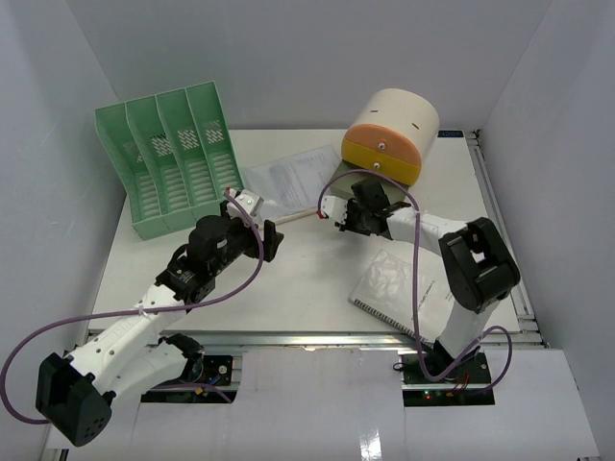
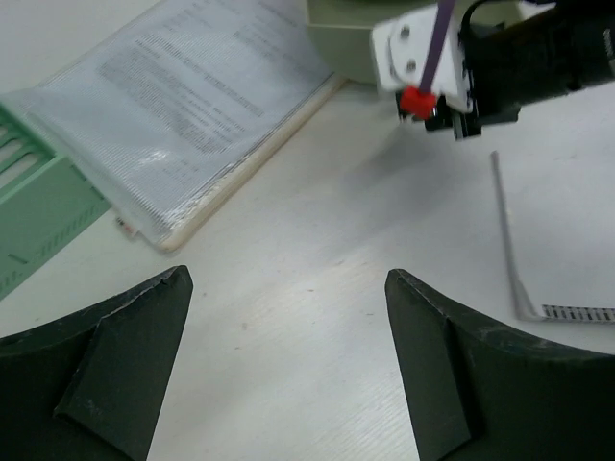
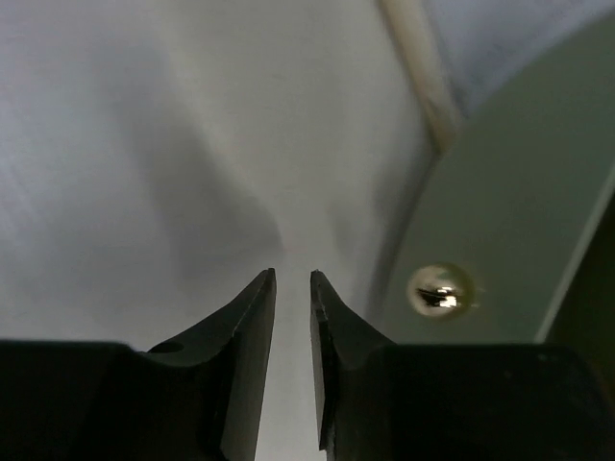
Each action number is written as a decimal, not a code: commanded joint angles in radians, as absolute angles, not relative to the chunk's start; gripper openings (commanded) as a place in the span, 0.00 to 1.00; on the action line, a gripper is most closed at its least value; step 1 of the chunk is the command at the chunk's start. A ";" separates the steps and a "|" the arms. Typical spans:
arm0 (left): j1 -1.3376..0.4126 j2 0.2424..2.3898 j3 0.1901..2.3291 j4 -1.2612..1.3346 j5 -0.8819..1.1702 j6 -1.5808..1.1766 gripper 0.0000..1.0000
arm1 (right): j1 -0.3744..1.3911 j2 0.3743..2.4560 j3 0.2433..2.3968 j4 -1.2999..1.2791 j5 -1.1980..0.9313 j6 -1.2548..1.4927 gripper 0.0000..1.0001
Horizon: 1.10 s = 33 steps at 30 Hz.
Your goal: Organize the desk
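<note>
The white desk (image 1: 317, 279) carries a printed sheet in a clear sleeve (image 1: 288, 178) at the back centre, with a cream spine along its near edge. My left gripper (image 1: 272, 240) hovers just in front of that sleeve (image 2: 183, 106); its jaws (image 2: 288, 279) stand wide open over bare desk with nothing between them. My right gripper (image 1: 327, 213) is low beside the front of a cream, orange and yellow drawer box (image 1: 389, 134). In the right wrist view its fingers (image 3: 293, 279) are shut to a thin slit and hold nothing, with the box's metal knob (image 3: 440, 290) just to their right.
A green file rack (image 1: 173, 158) lies at the back left, its corner close to the sleeve (image 2: 34, 211). A spiral notebook (image 1: 394, 288) lies at the front right under the right arm. Aluminium rails edge the desk, and white walls enclose it.
</note>
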<state>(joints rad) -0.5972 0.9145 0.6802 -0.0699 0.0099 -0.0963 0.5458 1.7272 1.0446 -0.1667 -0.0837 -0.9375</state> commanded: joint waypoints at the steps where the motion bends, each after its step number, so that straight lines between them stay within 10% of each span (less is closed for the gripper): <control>1: -0.589 0.869 0.662 -0.091 -0.075 -0.003 0.93 | 0.533 1.814 1.148 0.055 0.280 -0.787 0.29; 14: -0.589 0.864 0.669 -0.101 -0.074 -0.003 0.97 | 0.451 1.916 1.304 0.104 0.388 -0.840 0.71; 23: -0.590 0.867 0.667 -0.098 -0.078 -0.005 0.97 | 0.428 1.894 1.269 0.097 0.333 -0.860 0.73; 33: -0.586 0.868 0.667 -0.097 -0.077 -0.008 0.97 | 0.428 1.707 1.237 -0.231 -0.250 -0.956 0.53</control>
